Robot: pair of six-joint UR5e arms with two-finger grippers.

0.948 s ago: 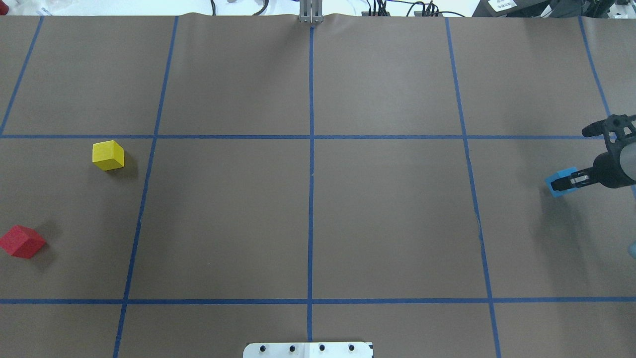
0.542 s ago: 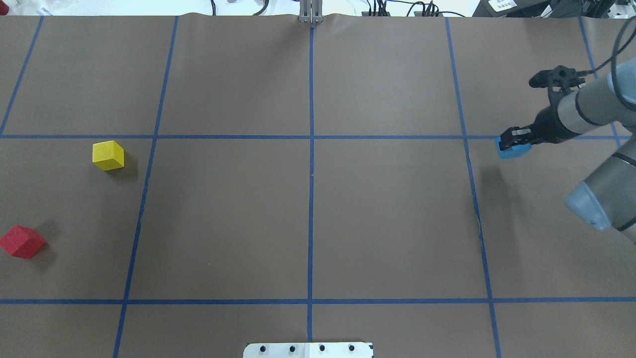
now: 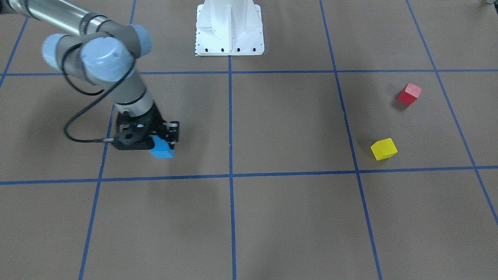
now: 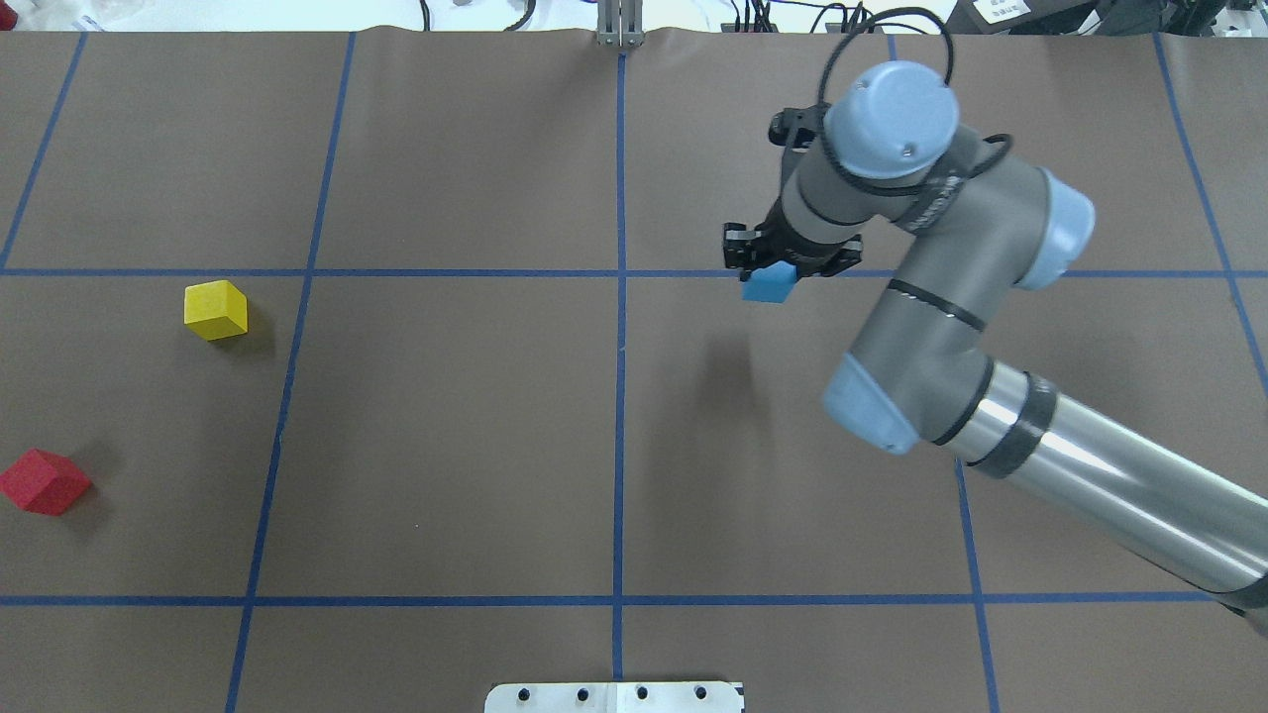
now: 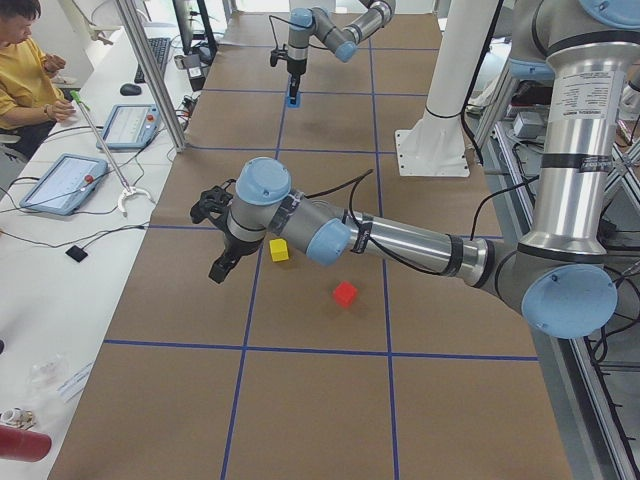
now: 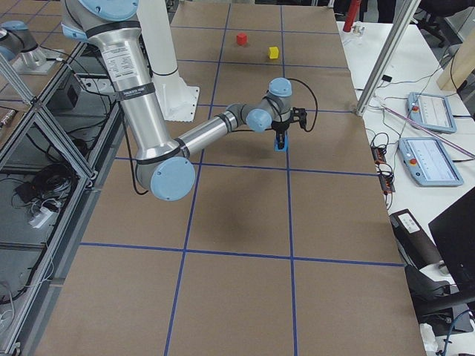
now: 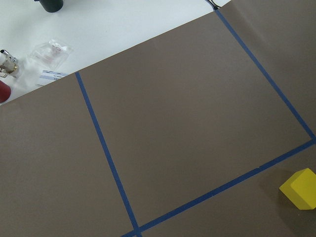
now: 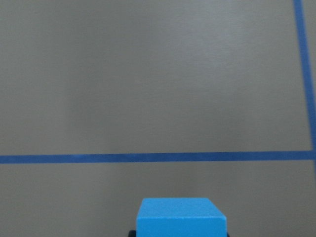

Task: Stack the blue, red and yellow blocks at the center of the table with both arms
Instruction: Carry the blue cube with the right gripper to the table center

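A matte brown paper counter [image 4: 446, 426] is being shown from above, divided into large rectangles by thin blue tape lines [image 4: 620, 396]. A smooth, square-edged blue block [image 4: 768, 287] is being held in the right gripper [image 4: 778, 269], whose black fingers are being pressed against two opposite sides of it. In the overhead view the block is being carried just right of the central vertical tape line, over the upper horizontal line, and its soft shadow is being cast lower in the frame, apart from it. The grey, jointed right arm [image 4: 991, 327], capped in pale blue, is being extended in from the lower right corner.

Near the left edge of that view, a yellow cube [image 4: 215, 309] with crisp edges is being left flat on the paper, and a red cube [image 4: 43, 481] is being left below it at the frame's edge, turned corner-on; the two are well apart.

In the left side view, the left gripper [image 5: 220, 265] is being held just left of the yellow cube, but whether its fingers are apart or together cannot be told.
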